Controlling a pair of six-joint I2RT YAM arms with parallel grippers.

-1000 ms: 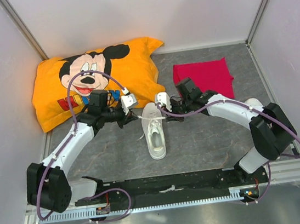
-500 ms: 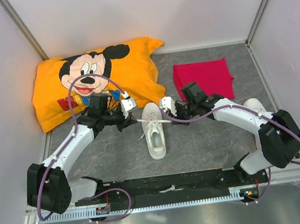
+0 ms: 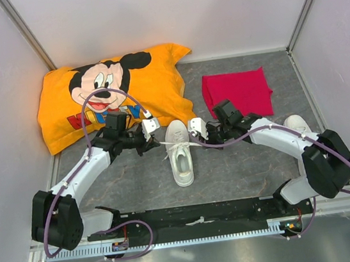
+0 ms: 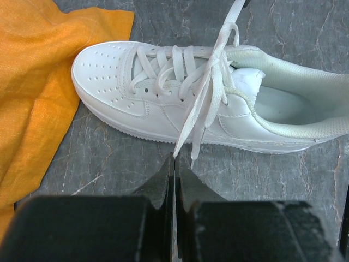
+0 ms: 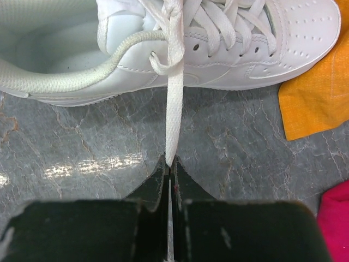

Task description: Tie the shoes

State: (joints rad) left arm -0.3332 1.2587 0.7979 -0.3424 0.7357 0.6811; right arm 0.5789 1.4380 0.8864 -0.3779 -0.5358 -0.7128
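A plain white low-top sneaker (image 3: 181, 159) lies on its sole in the middle of the grey stone-patterned tabletop (image 3: 231, 169). Its heel faces the arm bases and its perforated toe (image 4: 103, 71) sits just beside the edge of the orange cartoon-mouse pillow (image 3: 112, 94). The thin flat white laces (image 4: 202, 109) are threaded through the eyelets and cross in a knot at the top of the tongue. One strand runs out to each side of the shoe.

A second white sneaker (image 3: 295, 121) shows only partly behind the right forearm, near the folded red cloth (image 3: 237, 90).

Both arms reach forward and bend inward, so their wrists face each other across the shoe. The left gripper (image 4: 174, 166) sits low beside the shoe's left flank, its black fingers clenched together on a single lace strand pulled taut toward it. The right gripper (image 5: 170, 164) mirrors it on the other flank, fingers pinched on a single strand (image 5: 173, 109) that runs straight and taut from the knot.
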